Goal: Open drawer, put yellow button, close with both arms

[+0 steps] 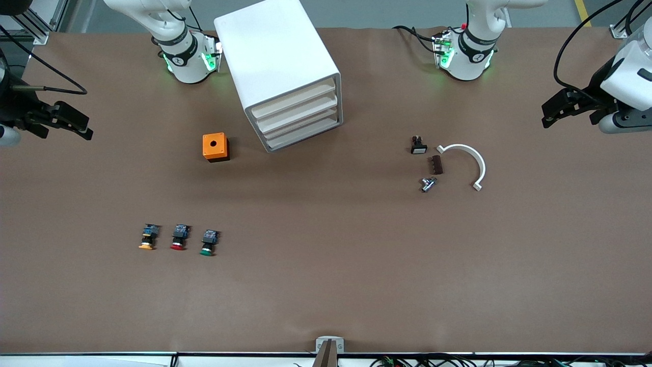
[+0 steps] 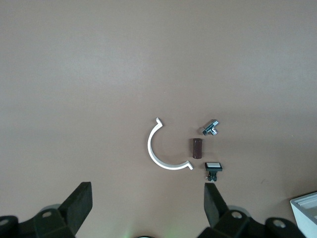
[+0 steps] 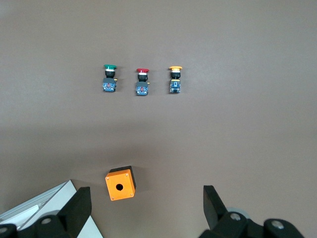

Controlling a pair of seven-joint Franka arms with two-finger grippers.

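on the table lies the yellow button (image 1: 147,239), orange-capped, blue-bodied; left gripper (image 2: 148,206) and right gripper (image 3: 146,208) gape.

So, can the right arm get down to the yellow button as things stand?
Probably yes: the yellow button lies in the open at that arm's end, beside the red button, and the right tool is open and empty.

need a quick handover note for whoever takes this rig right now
Left end effector: open, empty, waiting over the left arm's end of the table.
Right end effector: open, empty, over the right arm's end.
Drawer, top of the cabinet: shut.
Yellow button: on the table, in a row beside the red and green ones, nearer the front camera than the cabinet.
Done: nothing.
Left: open drawer, put button in, close.
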